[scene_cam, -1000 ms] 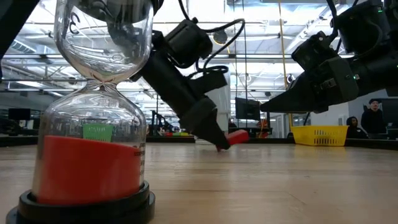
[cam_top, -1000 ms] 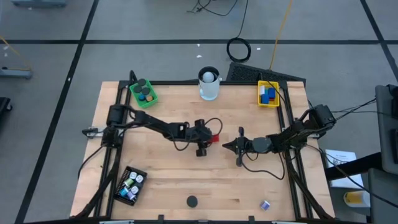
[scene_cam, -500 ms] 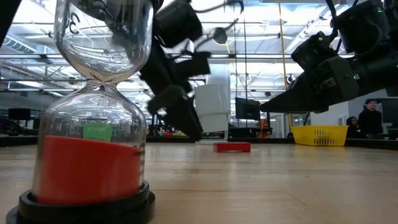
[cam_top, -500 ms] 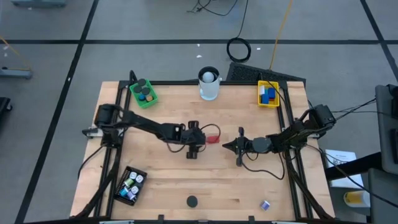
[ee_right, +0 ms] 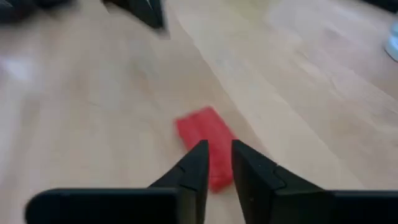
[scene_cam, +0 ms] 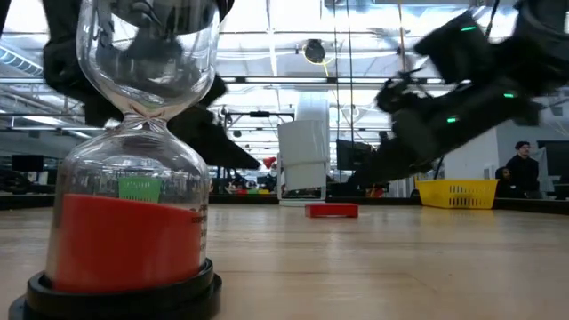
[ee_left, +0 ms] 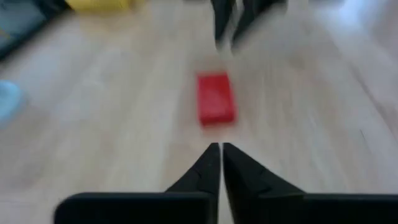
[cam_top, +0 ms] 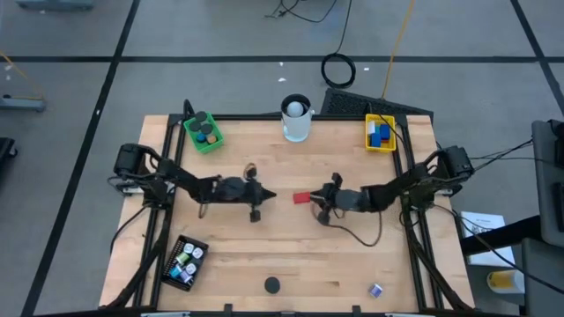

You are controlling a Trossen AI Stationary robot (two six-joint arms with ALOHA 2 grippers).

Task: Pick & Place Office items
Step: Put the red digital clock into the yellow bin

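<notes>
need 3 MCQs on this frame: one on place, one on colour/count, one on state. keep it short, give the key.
1. Where does the red block lie?
A. in the yellow tray
B. on the bare table between the two grippers
C. in the white cup

2. What colour is the tray holding the dark round caps at the table's far left corner?
A. green
B. yellow
C. black

3. How is the left gripper?
A. shut on the red block
B. wide open over the block
C. shut and empty, apart from the block

Key: 1 B, the high view shows it flat on the wood with the right gripper beside it. 2 A, the high view shows a green tray. 3 C, the left wrist view shows the fingertips together with the block ahead of them.
</notes>
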